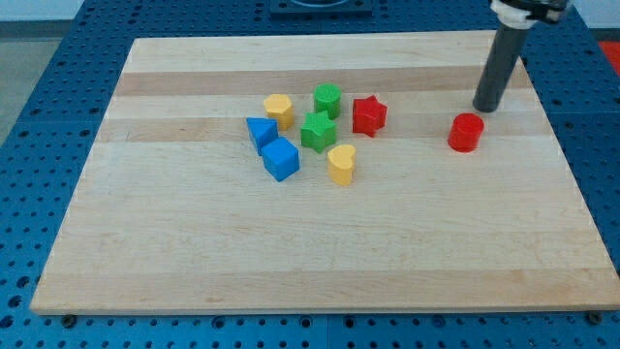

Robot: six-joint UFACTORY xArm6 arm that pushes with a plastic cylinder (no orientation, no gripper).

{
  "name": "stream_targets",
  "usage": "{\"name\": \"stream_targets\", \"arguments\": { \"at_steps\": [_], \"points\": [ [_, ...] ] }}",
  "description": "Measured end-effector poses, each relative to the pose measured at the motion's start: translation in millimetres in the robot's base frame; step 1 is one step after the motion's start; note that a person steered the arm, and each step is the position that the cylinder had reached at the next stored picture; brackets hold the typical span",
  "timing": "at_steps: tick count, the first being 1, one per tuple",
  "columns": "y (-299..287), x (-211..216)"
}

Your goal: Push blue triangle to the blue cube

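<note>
Blue triangle (260, 130) already sits touching the blue cube (281, 159) near the bench (145, 242) middle, so the push looks essentially done. No claw here, only my tip (483, 108), just above the red cylinder (466, 132), well apart; any final nudge needs a long approach.

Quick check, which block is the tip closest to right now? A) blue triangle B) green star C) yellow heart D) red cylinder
D: my tip sits just above and slightly to the view's right of the red cylinder, near the board's right side, while the blue triangle, yellow heart and green star lie in the cluster far to the view's left.
</note>
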State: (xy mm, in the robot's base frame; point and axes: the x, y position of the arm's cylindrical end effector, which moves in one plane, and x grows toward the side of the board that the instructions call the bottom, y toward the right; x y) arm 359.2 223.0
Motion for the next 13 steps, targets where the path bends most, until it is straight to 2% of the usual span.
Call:
{"name": "stream_targets", "arguments": {
  "at_steps": [3,7,13],
  "points": [
    [-1.7,53.4],
    [-40.2,39.7],
    [-98.7,49.8]
  ]
}}
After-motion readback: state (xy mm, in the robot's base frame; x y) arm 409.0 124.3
